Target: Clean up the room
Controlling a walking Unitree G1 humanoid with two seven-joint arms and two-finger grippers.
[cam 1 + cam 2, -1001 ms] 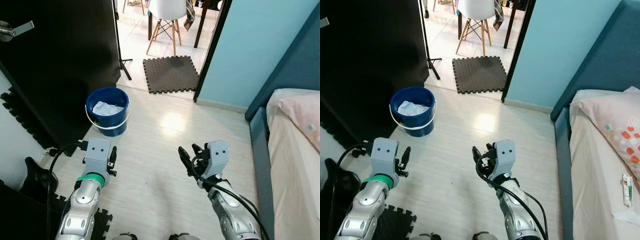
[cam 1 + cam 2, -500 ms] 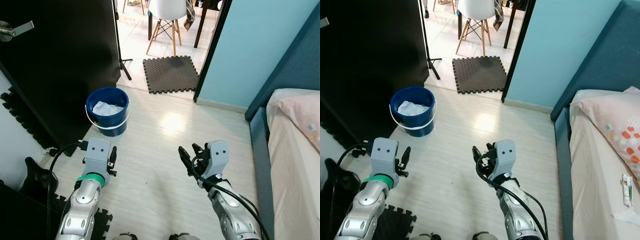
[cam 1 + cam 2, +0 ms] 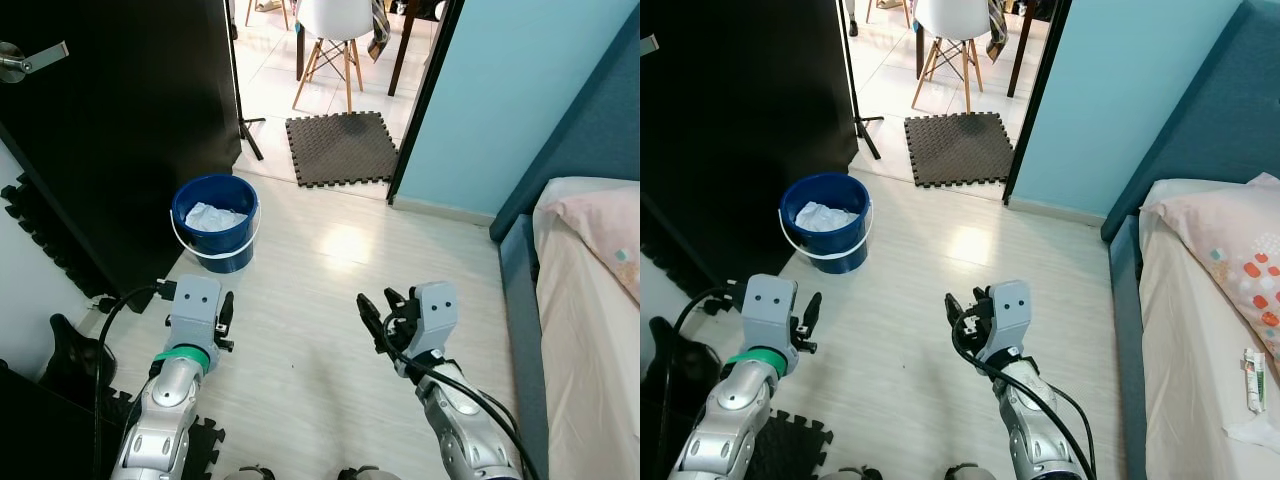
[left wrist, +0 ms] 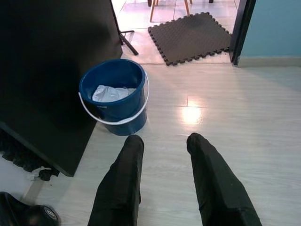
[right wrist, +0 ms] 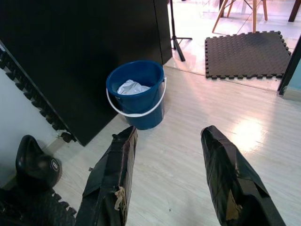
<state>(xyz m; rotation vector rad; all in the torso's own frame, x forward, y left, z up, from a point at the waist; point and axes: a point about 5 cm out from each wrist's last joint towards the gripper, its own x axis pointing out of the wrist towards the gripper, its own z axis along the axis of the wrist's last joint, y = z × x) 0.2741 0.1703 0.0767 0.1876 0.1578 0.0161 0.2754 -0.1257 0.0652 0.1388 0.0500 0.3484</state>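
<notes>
A blue bucket (image 3: 216, 220) with a white handle stands on the pale wood floor by the black door; crumpled white paper (image 4: 109, 93) lies inside it. My left gripper (image 3: 226, 318) is held well above the floor, a short way nearer than the bucket, open and empty. My right gripper (image 3: 378, 318) hangs to its right at the same height, also open with nothing between its fingers (image 5: 117, 169). On the bed at the right lie a small tube (image 3: 1253, 380) and a white tissue (image 3: 1252, 432).
The black door (image 3: 120, 120) stands open on the left, with a stand's legs (image 3: 245, 125) behind it. A dark foam mat (image 3: 341, 147) and a white chair (image 3: 333, 30) lie beyond the doorway. A blue bed frame (image 3: 520, 290) borders the right. A black object (image 5: 35, 162) and foam tiles sit lower left.
</notes>
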